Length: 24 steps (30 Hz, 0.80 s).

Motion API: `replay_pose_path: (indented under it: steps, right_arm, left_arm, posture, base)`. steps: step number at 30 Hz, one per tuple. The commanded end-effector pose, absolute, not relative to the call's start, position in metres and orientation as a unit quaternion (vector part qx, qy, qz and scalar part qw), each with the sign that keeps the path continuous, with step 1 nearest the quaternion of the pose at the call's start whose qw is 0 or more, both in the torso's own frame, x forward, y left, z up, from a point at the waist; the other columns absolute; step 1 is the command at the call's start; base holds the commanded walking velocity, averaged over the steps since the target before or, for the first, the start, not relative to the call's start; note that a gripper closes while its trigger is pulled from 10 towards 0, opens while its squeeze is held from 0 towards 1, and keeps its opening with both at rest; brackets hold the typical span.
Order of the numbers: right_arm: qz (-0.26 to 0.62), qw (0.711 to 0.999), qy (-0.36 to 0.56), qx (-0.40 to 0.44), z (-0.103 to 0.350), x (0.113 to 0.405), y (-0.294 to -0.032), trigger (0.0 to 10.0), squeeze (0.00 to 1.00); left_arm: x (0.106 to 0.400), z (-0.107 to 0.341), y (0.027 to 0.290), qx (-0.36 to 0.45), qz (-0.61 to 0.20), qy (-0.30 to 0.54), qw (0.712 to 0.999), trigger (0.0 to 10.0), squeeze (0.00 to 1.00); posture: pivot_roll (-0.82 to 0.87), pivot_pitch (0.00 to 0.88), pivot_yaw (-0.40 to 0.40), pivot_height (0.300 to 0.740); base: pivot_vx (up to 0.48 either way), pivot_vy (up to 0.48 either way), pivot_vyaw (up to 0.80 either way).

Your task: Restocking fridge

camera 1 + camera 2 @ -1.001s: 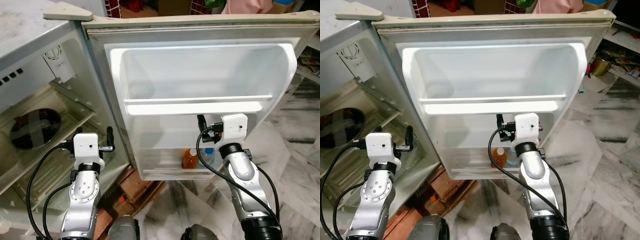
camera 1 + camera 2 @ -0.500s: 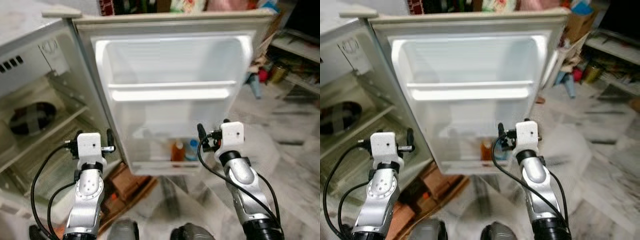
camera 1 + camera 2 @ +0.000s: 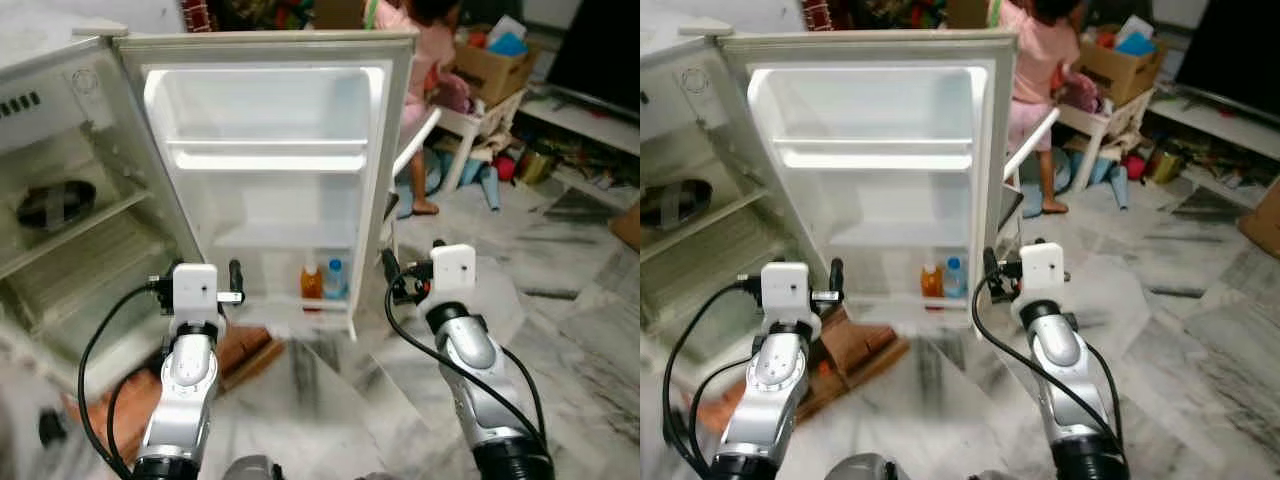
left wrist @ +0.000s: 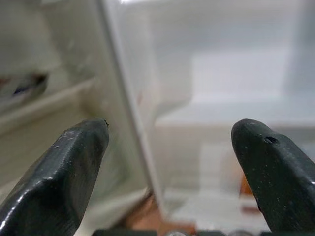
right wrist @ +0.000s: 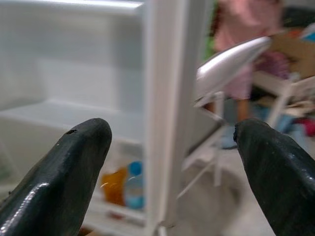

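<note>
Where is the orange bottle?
The orange bottle stands in the open fridge door's bottom shelf, right beside the blue-capped bottle, ahead between both raised grippers.

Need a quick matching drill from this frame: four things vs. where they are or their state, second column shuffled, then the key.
Things:
1. orange bottle
2. blue-capped bottle
3. left gripper
4. person

Place or state:
A. open, empty, facing the fridge
B. standing behind the door, by a white chair
C. bottom door shelf, on the side nearer the fridge body
D. bottom door shelf, on the side nearer the door's free edge

Pairs: 1-C, 2-D, 3-A, 4-B
</note>
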State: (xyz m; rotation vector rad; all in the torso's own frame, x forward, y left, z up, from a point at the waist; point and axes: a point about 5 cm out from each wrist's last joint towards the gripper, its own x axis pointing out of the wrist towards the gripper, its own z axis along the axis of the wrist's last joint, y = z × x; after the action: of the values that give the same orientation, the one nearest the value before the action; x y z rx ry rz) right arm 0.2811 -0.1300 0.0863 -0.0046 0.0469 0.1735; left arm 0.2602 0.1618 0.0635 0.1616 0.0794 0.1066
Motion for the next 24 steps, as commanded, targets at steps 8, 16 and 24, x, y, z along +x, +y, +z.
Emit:
replay_pose_path:
  steps: [8, 16, 24]
  right_arm:
    - [0.083, 0.996, 0.014, 0.008, 0.092, 0.29, -0.132, 10.0, 0.0]
    - [0.105, 0.994, 0.003, -0.001, 0.095, 0.291, -0.126, 10.0, 0.0]
    - [0.12, 0.993, -0.005, -0.017, 0.095, 0.289, -0.122, 10.0, 0.0]
  left_arm:
    - [0.264, 0.066, 0.161, 0.085, 0.045, 0.032, 0.995, 10.0, 0.0]
    - [0.264, 0.065, 0.161, 0.087, 0.046, 0.033, 0.995, 10.0, 0.0]
    - [0.263, 0.063, 0.162, 0.093, 0.048, 0.038, 0.994, 10.0, 0.0]
  posture:
    - [0.06, 0.033, 0.018, 0.74]
    - [0.05, 0.033, 0.02, 0.74]
    - [0.05, 0.046, 0.019, 0.74]
  base:
    - [0.0, -0.415, 0.6]
    - [0.0, -0.48, 0.0]
    - [0.0, -0.44, 0.5]
